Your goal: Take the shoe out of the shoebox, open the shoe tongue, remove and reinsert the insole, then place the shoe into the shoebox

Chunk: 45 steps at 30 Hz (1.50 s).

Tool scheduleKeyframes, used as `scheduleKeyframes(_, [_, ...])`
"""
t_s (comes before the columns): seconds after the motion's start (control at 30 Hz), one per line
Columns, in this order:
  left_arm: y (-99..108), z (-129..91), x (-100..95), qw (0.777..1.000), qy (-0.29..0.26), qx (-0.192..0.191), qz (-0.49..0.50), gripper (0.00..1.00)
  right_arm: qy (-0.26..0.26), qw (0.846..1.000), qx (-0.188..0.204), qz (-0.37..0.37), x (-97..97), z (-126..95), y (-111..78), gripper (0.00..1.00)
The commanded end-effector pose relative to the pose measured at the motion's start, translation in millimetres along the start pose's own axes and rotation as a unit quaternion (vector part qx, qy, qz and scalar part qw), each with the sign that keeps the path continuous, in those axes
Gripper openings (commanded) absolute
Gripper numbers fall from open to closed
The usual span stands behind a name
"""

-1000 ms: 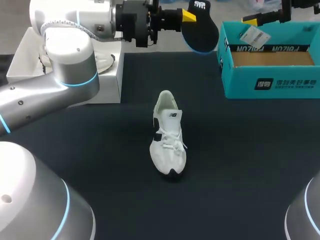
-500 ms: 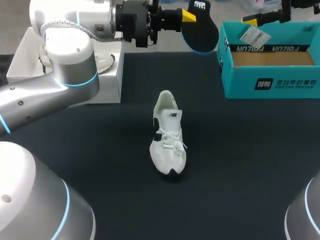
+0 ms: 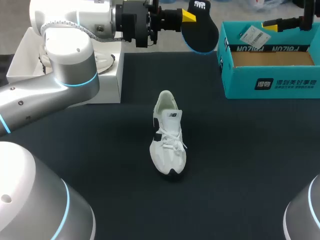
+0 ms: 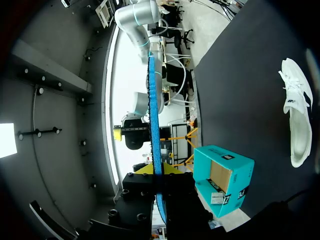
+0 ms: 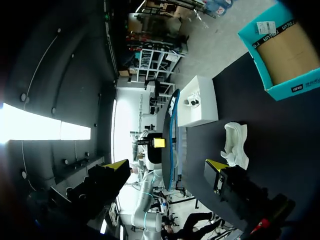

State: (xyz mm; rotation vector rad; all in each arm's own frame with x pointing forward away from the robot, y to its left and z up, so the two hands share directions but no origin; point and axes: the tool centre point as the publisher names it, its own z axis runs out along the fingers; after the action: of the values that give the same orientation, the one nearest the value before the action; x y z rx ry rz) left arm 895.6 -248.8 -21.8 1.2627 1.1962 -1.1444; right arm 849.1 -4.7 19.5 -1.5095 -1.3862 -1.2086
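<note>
A white shoe point(image 3: 168, 132) lies on the dark table, toe toward me. High over the table's far edge hangs a black insole point(image 3: 201, 29) with a blue rim, with my left gripper point(image 3: 189, 16) shut on its end. In the left wrist view the insole point(image 4: 152, 110) stands edge-on between the yellow tips of the left gripper point(image 4: 157, 170). The teal shoebox point(image 3: 270, 75) sits open at the far right. My right gripper point(image 3: 274, 22) hovers above the box's back wall, open and holding nothing. Its wrist view shows the right gripper point(image 5: 167, 165) spread wide, with the shoe point(image 5: 235, 144) and shoebox point(image 5: 282, 55) far off.
A white box point(image 3: 75, 75) stands at the table's far left, under my left arm. Dark tabletop point(image 3: 240, 165) spreads around the shoe on all sides.
My right gripper has shifted to the right above the shoebox, away from the insole. The left arm, the insole and the shoe have not moved.
</note>
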Motion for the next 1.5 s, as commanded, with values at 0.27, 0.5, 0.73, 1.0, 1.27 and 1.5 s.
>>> scheduleKeyframes(0.27, [-1.1, 0.0, -0.6, 1.0, 0.002, -0.001, 0.0, 0.0, -0.002, 1.0, -0.012, -0.016, -2.9, -10.2, -14.2, 1.0])
scheduleKeyframes(0.5, [-1.1, 0.0, -0.6, 1.0, 0.002, -0.001, 0.0, 0.0, -0.002, 1.0, -0.012, -0.016, -2.9, -10.2, -14.2, 1.0])
scheduleKeyframes(0.73, [-1.1, 0.0, -0.6, 1.0, 0.002, -0.001, 0.0, 0.0, -0.002, 1.0, -0.012, -0.016, -2.9, -10.2, -14.2, 1.0])
scheduleKeyframes(1.0, [-1.1, 0.0, -0.6, 1.0, 0.002, -0.001, 0.0, 0.0, -0.002, 1.0, -0.012, -0.016, -2.9, -10.2, -14.2, 1.0])
scheduleKeyframes(1.27, [-1.1, 0.0, -0.6, 1.0, 0.002, -0.001, 0.0, 0.0, 0.021, 1.0, -0.005, -0.011, -2.8, -14.6, -20.8, 1.0])
scheduleKeyframes(1.5, [-1.1, 0.0, -0.6, 1.0, 0.002, -0.001, 0.0, 0.0, 0.033, 0.999, 0.01, -0.019, -12.8, -15.4, -38.8, 1.0])
